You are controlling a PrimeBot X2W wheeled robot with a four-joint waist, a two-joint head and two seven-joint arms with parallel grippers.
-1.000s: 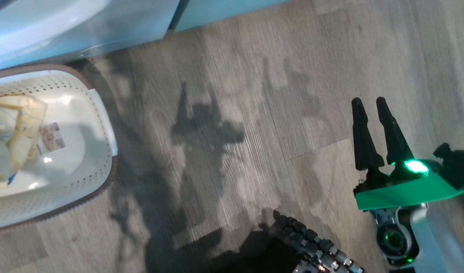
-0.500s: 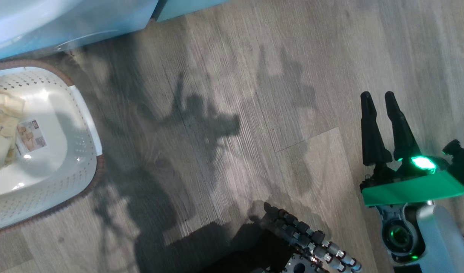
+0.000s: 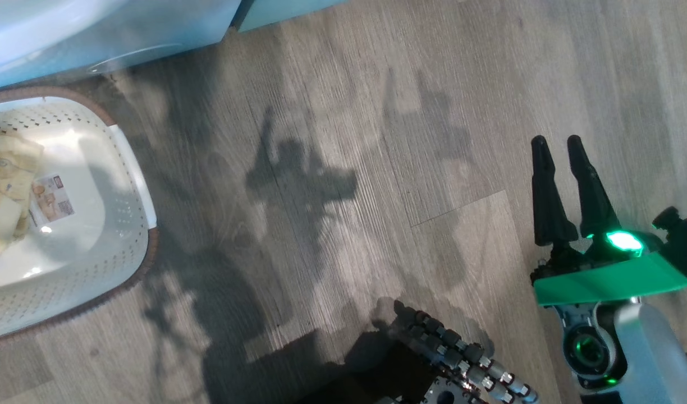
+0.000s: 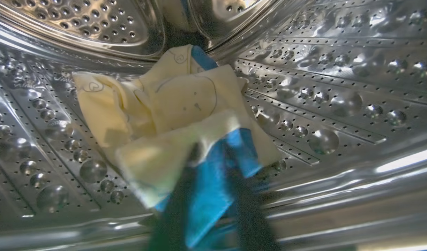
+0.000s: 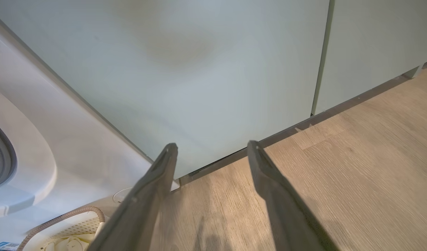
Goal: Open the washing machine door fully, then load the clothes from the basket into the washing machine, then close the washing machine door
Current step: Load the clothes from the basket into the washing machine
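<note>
Inside the washing machine's steel drum (image 4: 339,69) lie pale yellow clothes (image 4: 178,101) with blue trim. My left gripper (image 4: 213,153) reaches into the drum, its dark fingers blurred and a little apart. Blue and yellow cloth sits between them, and whether they still grip it is unclear. The cream basket (image 3: 136,185) stands on the floor at the left with more yellow clothes (image 3: 7,185) in it, below the washing machine (image 3: 96,28). My right gripper (image 3: 556,141) hovers open and empty over the floor at the right; its wrist view has it (image 5: 212,145) pointing at the cabinet base. The washing machine door is out of view.
Pale-green cabinet doors (image 5: 199,69) stand right of the white washing machine front (image 5: 42,122). Wood floor (image 3: 332,140) stretches between the basket and my right arm. A dark ribbed part of my own base (image 3: 456,353) juts in at the bottom.
The head camera has shifted, so the basket sits further left in the picture. My right gripper stays open in about the same spot.
</note>
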